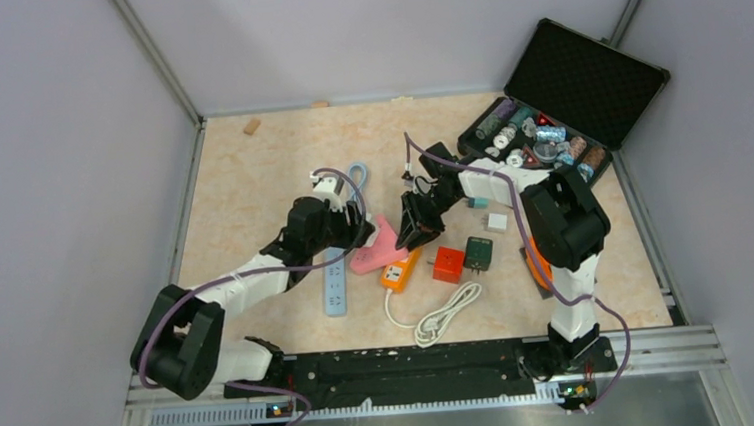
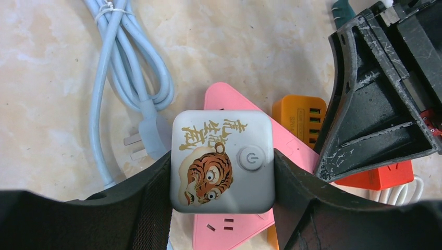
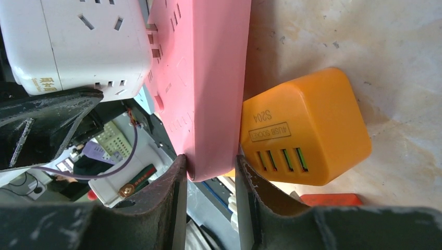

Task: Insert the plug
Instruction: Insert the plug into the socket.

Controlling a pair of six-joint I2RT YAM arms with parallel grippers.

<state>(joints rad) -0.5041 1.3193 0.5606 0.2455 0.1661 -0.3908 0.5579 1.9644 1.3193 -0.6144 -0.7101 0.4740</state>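
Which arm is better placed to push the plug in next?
Left: the left gripper holds the white tiger-print plug cube over the pink power strip; the right gripper only clamps the strip's end.

tiger cube between black fingers

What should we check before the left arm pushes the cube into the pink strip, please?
1. Left gripper shut on cube: ok.
2. Right gripper clamping pink strip: ok, its jaws hold one end.
3. Cube above the strip: ok.
4. Prongs lined up with slots: cannot tell, the cube hides them.
5. Orange socket apart from the strip: not ok, it seems to lie against its side.
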